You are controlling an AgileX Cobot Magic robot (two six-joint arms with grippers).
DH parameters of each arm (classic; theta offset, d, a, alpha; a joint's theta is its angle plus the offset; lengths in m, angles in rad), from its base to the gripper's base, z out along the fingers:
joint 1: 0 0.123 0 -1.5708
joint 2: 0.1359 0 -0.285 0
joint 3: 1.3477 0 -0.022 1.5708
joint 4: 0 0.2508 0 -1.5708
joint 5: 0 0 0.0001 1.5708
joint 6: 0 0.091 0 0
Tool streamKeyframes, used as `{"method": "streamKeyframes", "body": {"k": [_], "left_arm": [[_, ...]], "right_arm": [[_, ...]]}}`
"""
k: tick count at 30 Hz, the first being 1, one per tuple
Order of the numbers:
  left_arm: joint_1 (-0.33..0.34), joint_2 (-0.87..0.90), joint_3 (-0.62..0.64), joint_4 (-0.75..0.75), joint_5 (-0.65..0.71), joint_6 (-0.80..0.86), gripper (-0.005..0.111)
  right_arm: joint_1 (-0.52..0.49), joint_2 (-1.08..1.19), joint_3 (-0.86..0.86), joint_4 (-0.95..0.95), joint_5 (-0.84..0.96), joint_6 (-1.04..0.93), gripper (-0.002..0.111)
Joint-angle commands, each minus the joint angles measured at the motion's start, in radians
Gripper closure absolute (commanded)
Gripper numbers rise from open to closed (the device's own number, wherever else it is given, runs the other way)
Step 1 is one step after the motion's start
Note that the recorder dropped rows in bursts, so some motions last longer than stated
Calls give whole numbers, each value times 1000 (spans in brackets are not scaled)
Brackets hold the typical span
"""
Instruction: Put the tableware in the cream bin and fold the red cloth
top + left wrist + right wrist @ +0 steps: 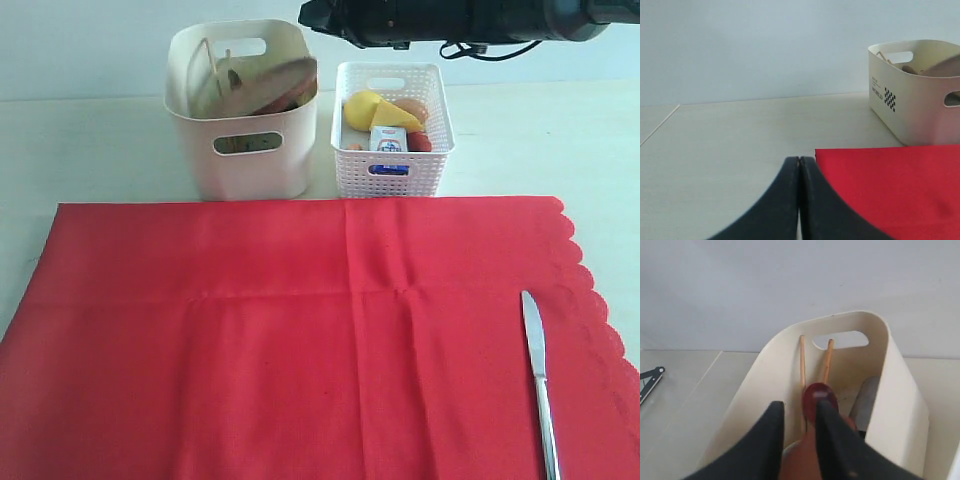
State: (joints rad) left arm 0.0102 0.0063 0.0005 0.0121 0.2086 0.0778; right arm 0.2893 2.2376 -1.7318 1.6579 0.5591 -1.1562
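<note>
The red cloth [300,340] lies spread flat over the near table, and a silver table knife [538,380] rests on its right part. Behind it the cream bin [240,110] holds a leaning brown plate [270,85] and chopsticks [215,65]. My right gripper [799,407] hangs over the bin [900,405], jaws parted. The dark red-brown spoon [819,396] lies just past one fingertip, above the plate [800,460] and next to the chopsticks [802,365]. My left gripper [799,160] is shut and empty, high by a corner of the cloth [890,185].
A white lattice basket [392,130] with food and a small carton stands right of the cream bin. The right arm [450,20] stretches across the top of the exterior view. Bare pale table [740,135] lies left of the cloth.
</note>
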Motion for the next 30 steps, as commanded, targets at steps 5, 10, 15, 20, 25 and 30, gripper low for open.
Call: {"method": "streamKeyframes", "body": {"k": [5, 10, 15, 20, 25, 30], "left_arm": [[1, -6, -1, 4, -7, -5, 107], [1, -6, -1, 4, -7, -5, 107], [1, -6, -1, 4, -7, -5, 107], [1, -6, -1, 4, -7, -5, 107], [1, -6, -1, 4, -7, -5, 107], [1, -6, -1, 4, -7, -5, 107]], "right_arm": [[5, -11, -12, -84, 59, -40, 39], [-43, -48, -12, -366, 105, 106, 44], [-83, -114, 13, -780, 132, 445, 72], [-88, -240, 144, -1068, 78, 667, 97], [-88, -423, 420, -1102, -102, 698, 108], [-80, -608, 740, -1097, -292, 696, 108]]}}
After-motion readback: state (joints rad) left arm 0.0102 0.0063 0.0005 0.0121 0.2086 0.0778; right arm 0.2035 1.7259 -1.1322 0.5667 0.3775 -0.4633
